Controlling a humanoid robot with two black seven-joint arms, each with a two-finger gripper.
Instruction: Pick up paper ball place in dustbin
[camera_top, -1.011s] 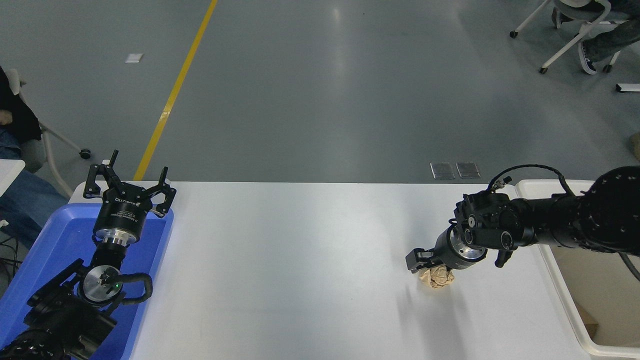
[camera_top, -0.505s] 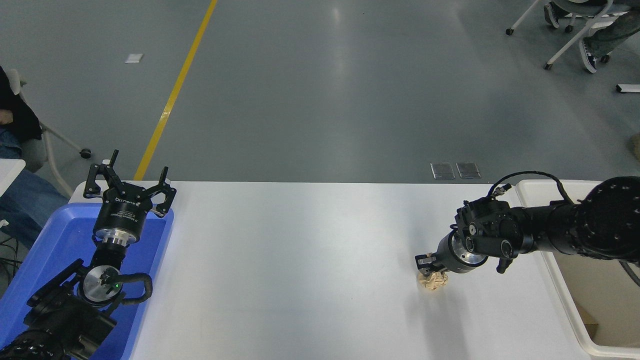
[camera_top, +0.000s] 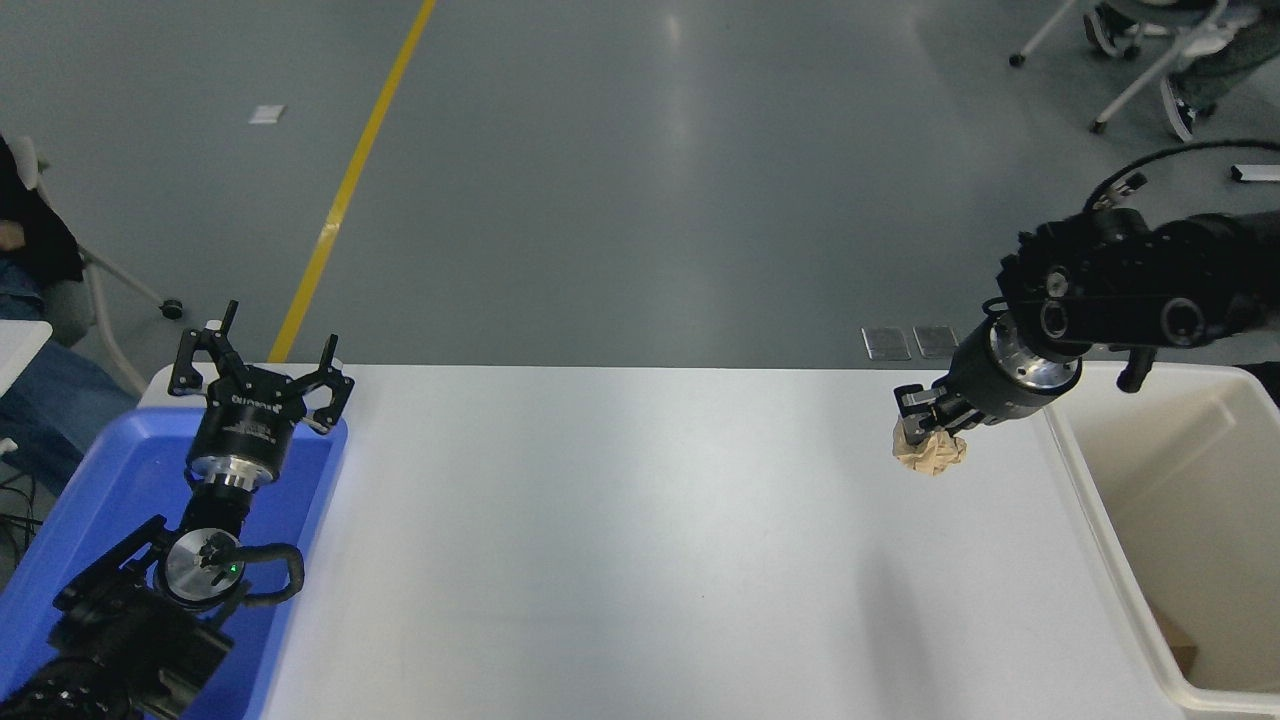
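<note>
We see a smooth white table (camera_top: 620, 540), with the deep cream-white plastic dustbin (camera_top: 1100, 520) at its three o'clock edge. Our left gripper (camera_top: 262, 372) sits spread open over the blue plastic tray (camera_top: 90, 500) at nine o'clock. Our right gripper (camera_top: 925, 420) pinches the wrinkly tan paper ball (camera_top: 930, 452), lifted off the table just beside the bin's rounded rim.

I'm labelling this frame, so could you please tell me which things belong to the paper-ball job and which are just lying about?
Job: paper ball, held in the right gripper; dustbin.
Lying about: blue tray, parked left gripper above it, white table.
</note>
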